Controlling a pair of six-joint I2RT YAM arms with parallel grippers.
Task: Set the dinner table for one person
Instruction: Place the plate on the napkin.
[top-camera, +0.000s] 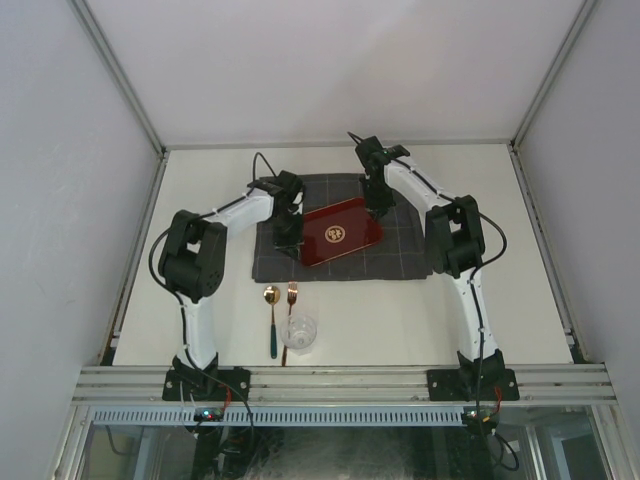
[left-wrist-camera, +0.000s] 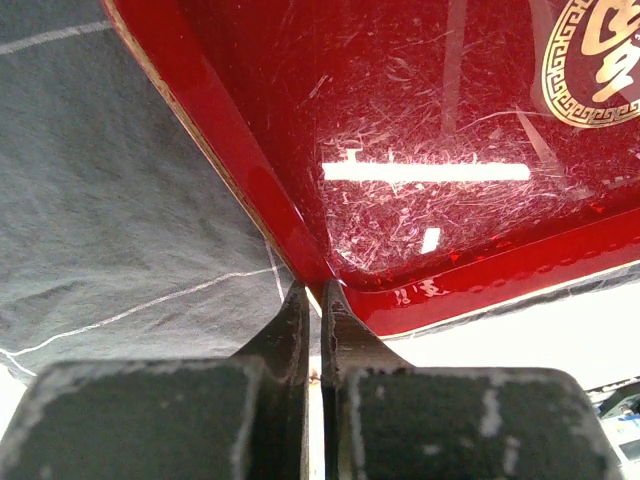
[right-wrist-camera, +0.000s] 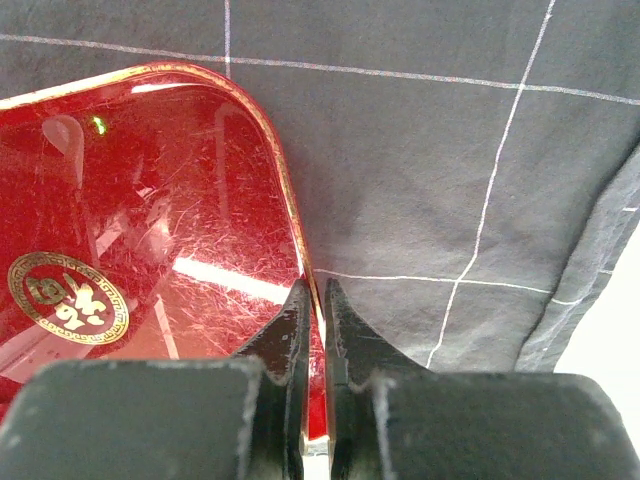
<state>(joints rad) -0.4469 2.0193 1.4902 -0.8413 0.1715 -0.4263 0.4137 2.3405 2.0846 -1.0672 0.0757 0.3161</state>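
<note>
A glossy red tray (top-camera: 340, 233) with a gold emblem lies tilted over the dark grey checked cloth (top-camera: 400, 262) on the off-white dinner table (top-camera: 400, 320). My left gripper (top-camera: 288, 245) is shut on the tray's near-left corner; in the left wrist view the jaws (left-wrist-camera: 312, 292) pinch the tray's (left-wrist-camera: 420, 150) rim, with cloth (left-wrist-camera: 120, 200) to the left. My right gripper (top-camera: 378, 210) is shut on the tray's far-right rim. The right wrist view shows the gold-lined edge of the tray (right-wrist-camera: 150, 230) running between the closed gripper (right-wrist-camera: 314, 288), over cloth (right-wrist-camera: 430, 170).
Near the front edge lie a gold spoon (top-camera: 271, 320) with a dark handle and a gold fork (top-camera: 291, 310). A clear glass (top-camera: 299, 333) stands beside them. An aluminium rail (top-camera: 340, 382) runs along the near edge, and white walls enclose the table.
</note>
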